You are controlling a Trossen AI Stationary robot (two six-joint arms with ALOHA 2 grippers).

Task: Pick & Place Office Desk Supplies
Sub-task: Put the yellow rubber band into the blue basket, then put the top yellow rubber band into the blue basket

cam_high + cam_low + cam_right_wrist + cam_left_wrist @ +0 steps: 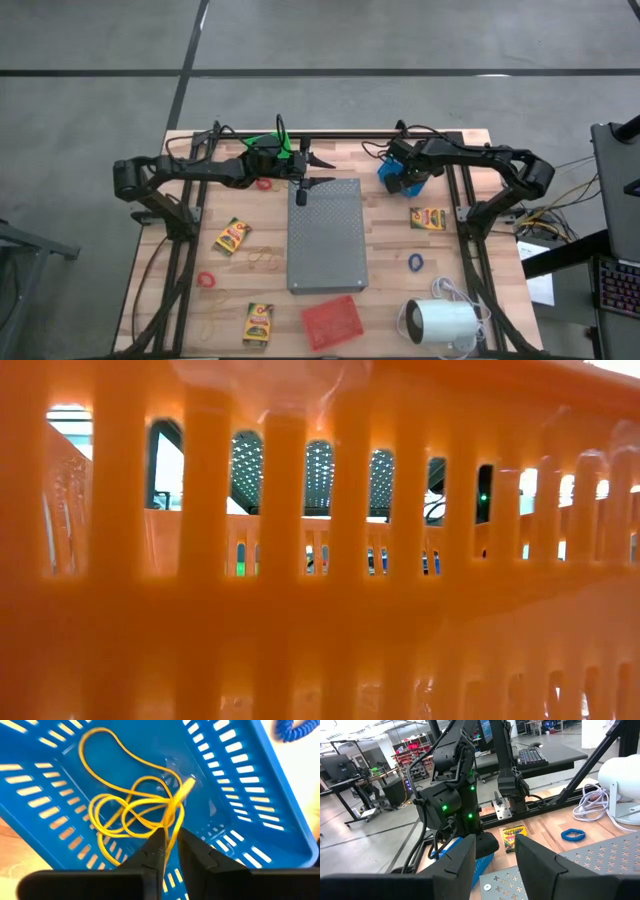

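My right gripper is over the blue basket, shut on a tangle of thin yellow rubber bands; in the high view it is at the table's far right. My left gripper is open, holds nothing, and hovers over the far edge of the grey slab. Crayon boxes lie flat on the table. Also on the wood are red rings, a blue ring and tan bands. My right gripper pinches a strand of the yellow rubber bands between its two fingertips, coming from above and pointing down into the blue basket. The rest of the loops lie slack on the basket's slotted floor.
A red basket sits at the near edge and fills the low view with its slotted wall. The white cylinder with a cord lies near right. The left wrist view shows the right arm close ahead. Black frame rails run along both table sides.
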